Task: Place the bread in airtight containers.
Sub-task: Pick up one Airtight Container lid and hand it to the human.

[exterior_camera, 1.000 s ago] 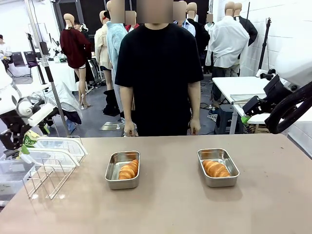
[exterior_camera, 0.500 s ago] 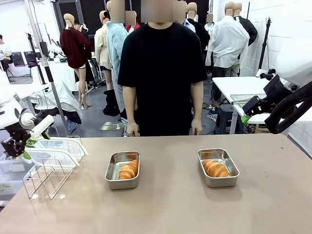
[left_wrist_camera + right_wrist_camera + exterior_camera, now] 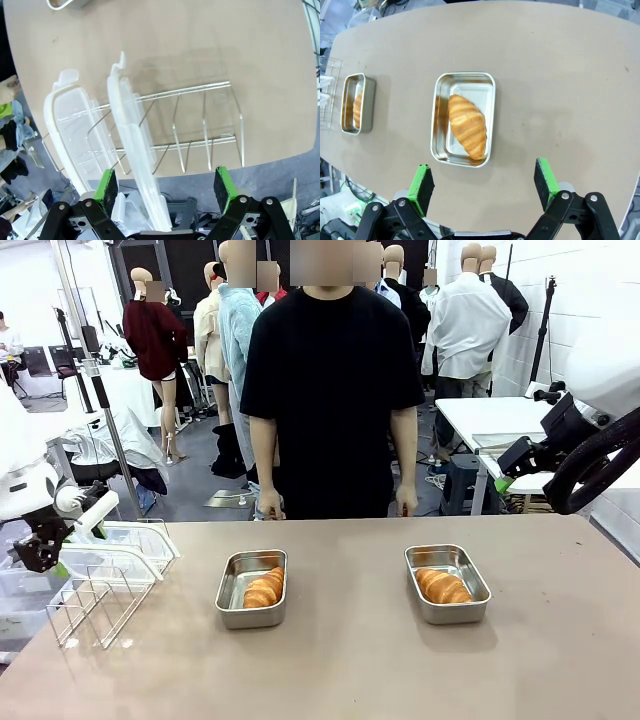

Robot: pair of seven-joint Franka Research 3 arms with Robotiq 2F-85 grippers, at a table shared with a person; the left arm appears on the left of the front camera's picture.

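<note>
In the front view the bread is already home. The left rectangular stainless-steel tub (image 3: 250, 618) holds a golden-brown ridged croissant (image 3: 264, 589). At its 3 o'clock, well apart, the right rectangular stainless-steel tub (image 3: 452, 613) holds a second croissant (image 3: 441, 586). Both tubs stand uncovered. At 9 o'clock of the left tub a pale wire rack (image 3: 95, 602) carries the translucent white clip-on lids (image 3: 120, 538). A person stands at 12 o'clock with both hands (image 3: 266, 506) near the far table edge, clear of my paths.

In the left wrist view the left gripper (image 3: 165, 186) has its jaws spread wide and pinches nothing. One lid runs up between the green pads toward 11 o'clock, and the other stands at its 9 o'clock, both on edge in the rack. I judge them light, thin, fairly stiff and slick. I'd take one by the long rim, midway, away from the clip tabs. The rack wires and the neighbouring lid could snag, and the light rack may lift along with it.

In the right wrist view the right gripper (image 3: 483, 187) is equally spread and empty, with the right tub at 12 o'clock of its pads. That croissant looks flaky and crushable, so I'd leave it alone. The light tub may skid when a lid is pressed on.
</note>
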